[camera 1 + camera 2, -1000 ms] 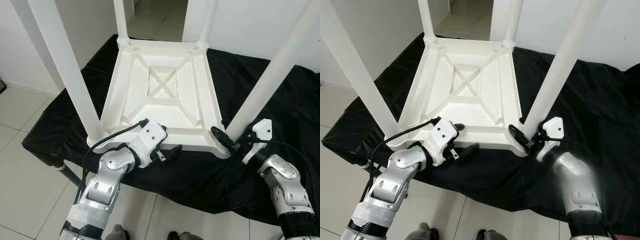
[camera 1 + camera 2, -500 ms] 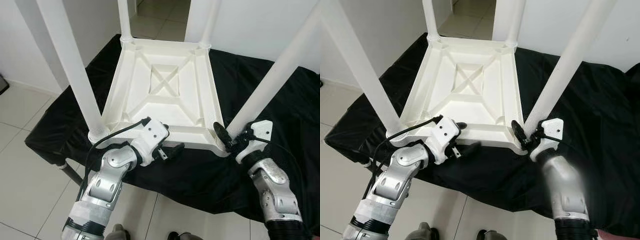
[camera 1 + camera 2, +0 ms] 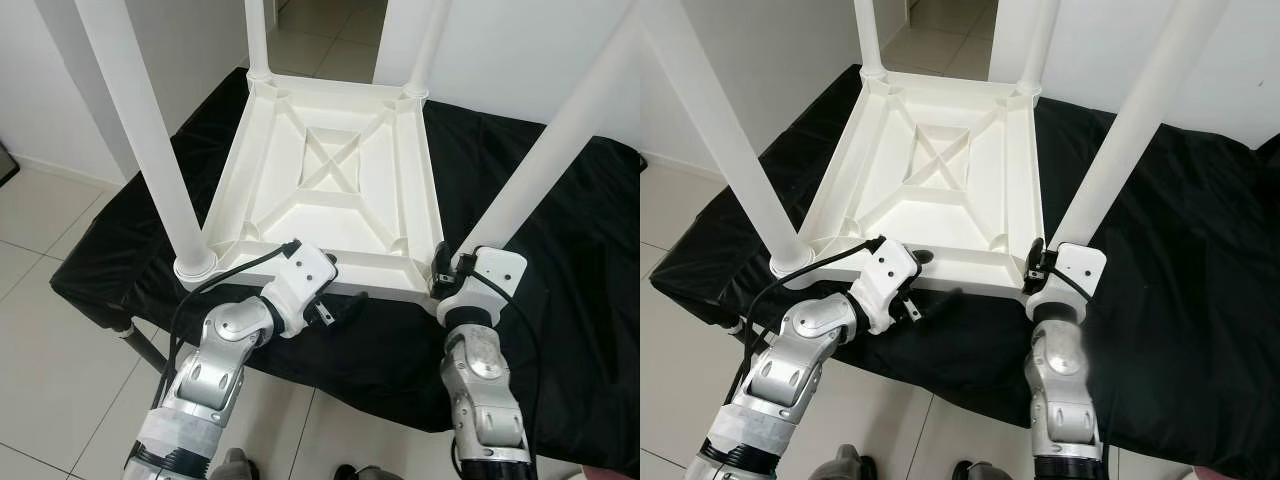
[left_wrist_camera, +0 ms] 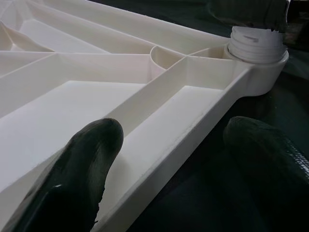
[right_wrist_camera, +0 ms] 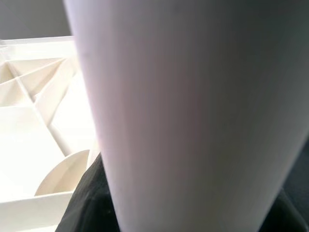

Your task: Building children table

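A white plastic children's table [image 3: 330, 190] lies upside down on a black cloth, its four legs pointing up. My left gripper [image 3: 937, 277] is open and straddles the near rim [image 4: 193, 130]. One finger [image 4: 82, 164] rests inside the ribbed underside, and the other finger [image 4: 265, 150] is outside over the cloth. My right gripper [image 3: 447, 275] is at the foot of the near right leg [image 3: 560, 140]. Its black fingers sit on both sides of that leg [image 5: 193, 106], pressed against it. The white wrist housing hides most of the grasp.
The black-draped work table [image 3: 560, 330] carries the white one, and its near edge is right in front of me. Pale floor tiles [image 3: 50, 340] lie to the left and a white wall behind. The near left leg [image 3: 140, 130] rises close to my left arm.
My right arm has swung in toward the near right leg and turned its wrist, and its fingers have stayed around the leg. The left gripper has stayed on the rim.
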Robot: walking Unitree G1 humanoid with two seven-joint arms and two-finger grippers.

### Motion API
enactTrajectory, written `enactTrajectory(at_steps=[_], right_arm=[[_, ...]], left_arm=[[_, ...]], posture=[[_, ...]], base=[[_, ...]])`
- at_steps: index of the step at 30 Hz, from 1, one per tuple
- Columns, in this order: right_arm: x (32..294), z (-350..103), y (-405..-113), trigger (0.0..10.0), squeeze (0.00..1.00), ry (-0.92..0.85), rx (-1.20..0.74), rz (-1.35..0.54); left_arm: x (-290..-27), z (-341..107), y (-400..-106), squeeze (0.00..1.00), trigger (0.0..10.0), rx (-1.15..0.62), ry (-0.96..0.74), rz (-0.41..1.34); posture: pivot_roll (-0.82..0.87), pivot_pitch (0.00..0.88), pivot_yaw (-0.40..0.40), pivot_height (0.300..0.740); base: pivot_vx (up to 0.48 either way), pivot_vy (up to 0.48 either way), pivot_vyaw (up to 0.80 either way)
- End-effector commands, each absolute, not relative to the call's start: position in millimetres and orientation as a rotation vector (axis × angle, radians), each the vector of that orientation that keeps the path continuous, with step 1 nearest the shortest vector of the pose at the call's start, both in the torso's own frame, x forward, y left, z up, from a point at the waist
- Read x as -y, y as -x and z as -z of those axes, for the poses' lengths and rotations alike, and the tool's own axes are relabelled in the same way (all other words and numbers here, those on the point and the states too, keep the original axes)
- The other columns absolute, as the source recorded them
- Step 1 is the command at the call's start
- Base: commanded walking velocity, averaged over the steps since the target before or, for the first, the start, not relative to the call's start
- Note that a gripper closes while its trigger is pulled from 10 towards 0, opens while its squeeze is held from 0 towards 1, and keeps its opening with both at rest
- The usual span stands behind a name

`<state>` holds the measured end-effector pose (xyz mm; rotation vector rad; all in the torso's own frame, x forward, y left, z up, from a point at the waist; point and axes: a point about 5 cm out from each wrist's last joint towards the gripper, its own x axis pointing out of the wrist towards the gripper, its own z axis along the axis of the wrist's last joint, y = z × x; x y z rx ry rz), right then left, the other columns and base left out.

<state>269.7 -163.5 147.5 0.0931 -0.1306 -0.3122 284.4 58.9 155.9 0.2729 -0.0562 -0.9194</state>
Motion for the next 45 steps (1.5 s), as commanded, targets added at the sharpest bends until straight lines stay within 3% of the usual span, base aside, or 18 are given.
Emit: enactTrajectory(at_steps=[1,7,8,9,15,24,25,26,27,37,44,45], right_arm=[[169.2,-118.5,-260.9,10.0,0.0,-0.124,-0.022,0.439],[167.9,-127.2,-260.4,10.0,0.0,-0.123,0.042,0.39],[170.7,-129.2,-259.4,10.0,0.28,-0.101,0.057,0.387],[173.4,-130.2,-258.0,10.0,1.0,-0.087,0.072,0.38],[180.7,-132.3,-255.3,10.0,1.0,-0.081,0.116,0.325],[186.7,-133.1,-261.1,10.0,1.0,-0.1,0.157,0.092],[189.5,-135.1,-262.7,10.0,0.23,-0.094,0.163,0.032],[189.5,-135.1,-262.7,10.0,0.23,-0.094,0.163,0.032],[192.5,-138.4,-264.0,10.0,0.0,-0.074,0.176,-0.019],[202.1,-155.8,-276.1,10.0,0.0,0.016,0.197,-0.363],[199.0,-155.0,-280.5,10.0,0.0,0.049,0.185,-0.434],[198.0,-154.1,-281.6,4.4,0.0,0.061,0.188,-0.45]], left_arm=[[-61.9,-153.1,-285.5,0.0,10.0,0.049,-0.269,0.818],[-64.6,-152.8,-285.8,0.0,10.0,0.047,-0.256,0.808],[-65.2,-151.5,-285.1,0.0,10.0,0.044,-0.255,0.806],[-65.5,-151.0,-283.6,0.0,10.0,0.044,-0.254,0.806],[-63.3,-148.7,-278.4,0.0,10.0,0.053,-0.276,0.832],[-58.0,-148.4,-280.0,0.0,10.0,0.067,-0.294,0.837],[-56.7,-149.8,-280.1,0.0,10.0,0.075,-0.3,0.839],[-56.7,-149.8,-280.1,0.0,10.0,0.075,-0.3,0.839],[-55.8,-150.8,-280.0,0.0,10.0,0.079,-0.303,0.841],[-61.1,-148.3,-279.7,0.0,10.0,0.085,-0.35,0.83],[-61.9,-145.7,-280.2,0.0,10.0,0.076,-0.346,0.812],[-61.0,-144.7,-279.7,0.0,10.0,0.077,-0.349,0.81]], posture=[[0.05,0.132,-0.023,0.74],[0.05,0.138,-0.017,0.74],[0.05,0.137,-0.019,0.74],[0.04,0.138,-0.018,0.74],[0.04,0.131,-0.019,0.74],[0.02,0.116,-0.021,0.74],[0.02,0.116,-0.021,0.74],[0.02,0.116,-0.021,0.74],[0.02,0.112,-0.019,0.74],[0.05,0.077,-0.051,0.74],[0.06,0.06,-0.054,0.74],[0.06,0.055,-0.052,0.74]], base=[[0.0,0.0,0.0],[0.0,0.0,0.0],[0.0,0.0,0.0],[0.0,0.0,0.0],[0.0,0.0,0.0],[0.0,0.0,0.0],[0.0,0.0,0.0],[0.0,0.0,0.0],[0.0,0.0,0.0],[0.0,0.0,0.0],[0.0,0.0,0.0],[0.0,0.0,0.0]])
